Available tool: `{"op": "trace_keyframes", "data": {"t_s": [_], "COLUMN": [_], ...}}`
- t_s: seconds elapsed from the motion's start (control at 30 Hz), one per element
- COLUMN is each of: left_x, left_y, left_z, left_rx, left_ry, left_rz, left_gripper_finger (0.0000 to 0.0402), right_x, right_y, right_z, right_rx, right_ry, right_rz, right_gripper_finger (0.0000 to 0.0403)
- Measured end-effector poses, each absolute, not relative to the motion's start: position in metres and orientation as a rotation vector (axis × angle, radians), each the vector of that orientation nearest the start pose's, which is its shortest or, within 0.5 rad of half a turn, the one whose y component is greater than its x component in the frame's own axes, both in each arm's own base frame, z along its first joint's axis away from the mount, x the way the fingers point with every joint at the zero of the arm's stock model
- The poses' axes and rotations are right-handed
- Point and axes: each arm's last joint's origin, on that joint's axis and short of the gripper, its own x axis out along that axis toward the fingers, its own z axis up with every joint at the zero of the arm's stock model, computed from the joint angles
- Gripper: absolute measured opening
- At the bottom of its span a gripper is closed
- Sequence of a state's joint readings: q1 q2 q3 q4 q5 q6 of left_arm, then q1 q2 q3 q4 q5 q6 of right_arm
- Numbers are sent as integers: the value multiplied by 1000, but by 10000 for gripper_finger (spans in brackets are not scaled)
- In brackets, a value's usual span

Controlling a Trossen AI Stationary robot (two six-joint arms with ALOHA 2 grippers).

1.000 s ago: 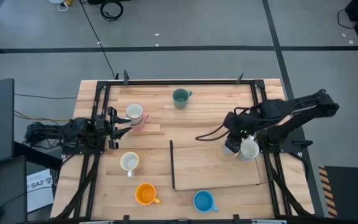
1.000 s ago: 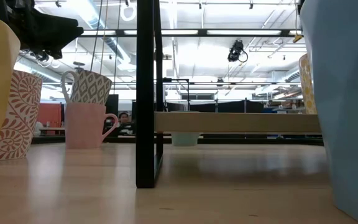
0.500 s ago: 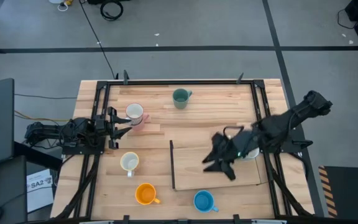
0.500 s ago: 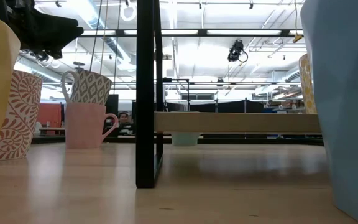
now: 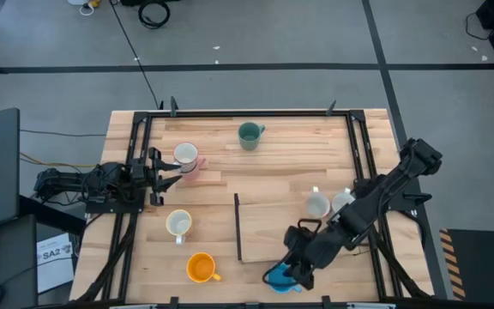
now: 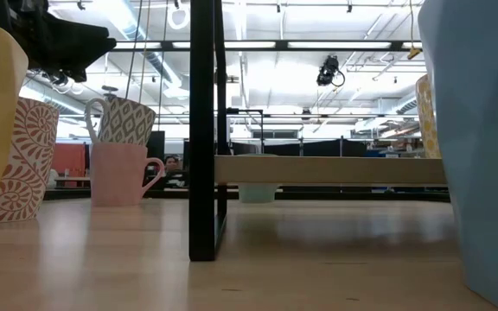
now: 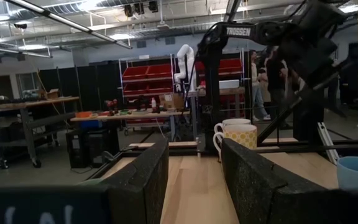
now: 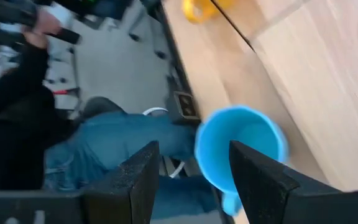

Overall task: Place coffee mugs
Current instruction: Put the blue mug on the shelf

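My right gripper (image 5: 294, 268) (image 8: 191, 180) is open, high over the blue mug (image 5: 274, 277) (image 8: 241, 152) near the table's near edge. The mug's rim lies ahead between the two fingers, and I see no touch. Two white mugs (image 5: 316, 204) (image 5: 344, 202) stand on the raised wooden board (image 5: 273, 232). The orange mug (image 5: 201, 268), a white mug (image 5: 178, 224) and the green mug (image 5: 249, 134) stand on the table. A patterned white mug (image 5: 185, 155) (image 6: 124, 121) sits on the pink mug (image 6: 119, 173). My left gripper (image 5: 163, 168) (image 7: 194, 180) waits open beside that pair.
The board's black upright frame (image 5: 237, 227) (image 6: 204, 130) stands between the orange and blue mugs. A person in jeans (image 8: 123, 143) is just beyond the table's near edge. Bare board lies left of the two white mugs.
My right gripper has swung away from the two white mugs on the board, toward the table's near edge and leftward, and come over the blue mug. Both white mugs now stand free on the board.
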State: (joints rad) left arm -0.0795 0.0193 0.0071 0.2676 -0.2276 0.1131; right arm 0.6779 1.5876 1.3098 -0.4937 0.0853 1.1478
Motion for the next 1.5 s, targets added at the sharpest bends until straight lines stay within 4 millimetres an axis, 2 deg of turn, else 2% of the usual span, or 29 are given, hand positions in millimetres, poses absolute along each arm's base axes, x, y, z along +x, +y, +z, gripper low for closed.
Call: {"op": "trace_keyframes", "data": {"t_s": [0.27,0.43,0.73,1.23,1.5], "left_x": [95,95,96,96,96], "left_y": [-1,-1,-1,-1,-1], "left_z": [189,188,187,184,184], "left_rx": [52,52,53,57,51], "left_ry": [-233,-226,-215,-185,-184], "left_rz": [158,157,156,155,155], "left_gripper_finger": [155,155,155,155,155], "right_x": [258,255,260,276,278], "right_y": [214,217,220,234,236], "right_z": [274,266,252,206,205], "right_rx": [758,737,665,595,614], "right_ry": [1084,1113,1067,1145,1146], "right_rz": [-86,-143,-226,-283,-257], "right_gripper_finger": [199,199,199,199,200]}}
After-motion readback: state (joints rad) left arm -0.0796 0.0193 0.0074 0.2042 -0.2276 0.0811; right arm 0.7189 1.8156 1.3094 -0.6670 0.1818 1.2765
